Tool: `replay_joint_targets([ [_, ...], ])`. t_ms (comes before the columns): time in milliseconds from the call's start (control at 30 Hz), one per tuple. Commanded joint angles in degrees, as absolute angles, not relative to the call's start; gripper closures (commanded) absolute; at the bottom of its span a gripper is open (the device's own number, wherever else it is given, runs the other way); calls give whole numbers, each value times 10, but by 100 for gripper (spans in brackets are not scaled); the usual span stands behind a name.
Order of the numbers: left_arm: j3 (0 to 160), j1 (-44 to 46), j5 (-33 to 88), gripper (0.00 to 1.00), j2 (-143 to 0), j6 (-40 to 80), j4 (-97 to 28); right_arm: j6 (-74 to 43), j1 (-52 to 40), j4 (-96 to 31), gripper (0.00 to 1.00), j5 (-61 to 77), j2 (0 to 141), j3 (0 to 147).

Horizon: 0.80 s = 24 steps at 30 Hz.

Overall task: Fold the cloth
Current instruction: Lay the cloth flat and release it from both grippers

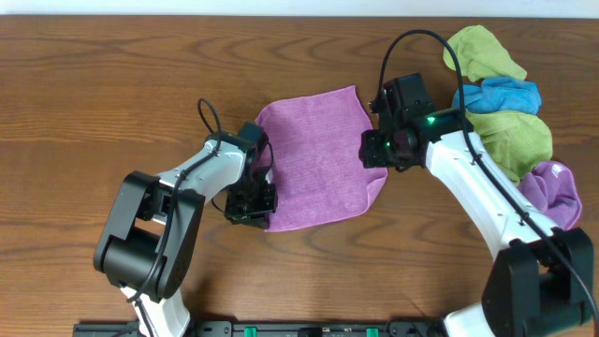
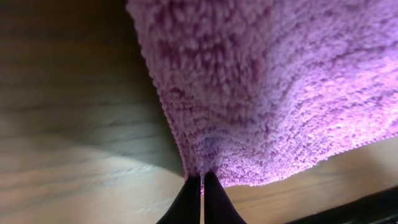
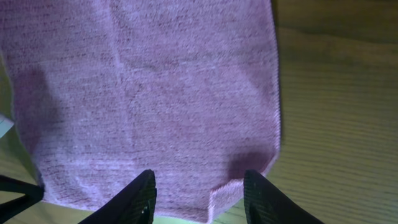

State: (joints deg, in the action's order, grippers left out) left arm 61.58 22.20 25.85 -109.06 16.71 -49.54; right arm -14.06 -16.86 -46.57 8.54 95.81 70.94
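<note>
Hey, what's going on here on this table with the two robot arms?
Two arms are working on a pinkish-purple cloth that lies mostly flat on the wooden table. The left hand is shut on the cloth's near corner on its side. The right hand is at the opposite edge, fingers apart over the cloth, not gripping it. No real fold is made yet. A pile of other cloths sits off to the right.
</note>
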Motion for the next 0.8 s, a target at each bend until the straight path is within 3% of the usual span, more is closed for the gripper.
replay_joint_targets([
  [0, 611, 220, 173, 94, -1096, 176, -507, -148, -173, -465, 54, 85, 947, 710],
  [600, 611, 119, 126, 94, -1096, 172, -528, -158, -173, -475, 55, 84, 947, 710],
  [767, 621, 107, 176, 94, -1090, 149, -546, -159, -173, -476, 46, 156, 927, 710],
])
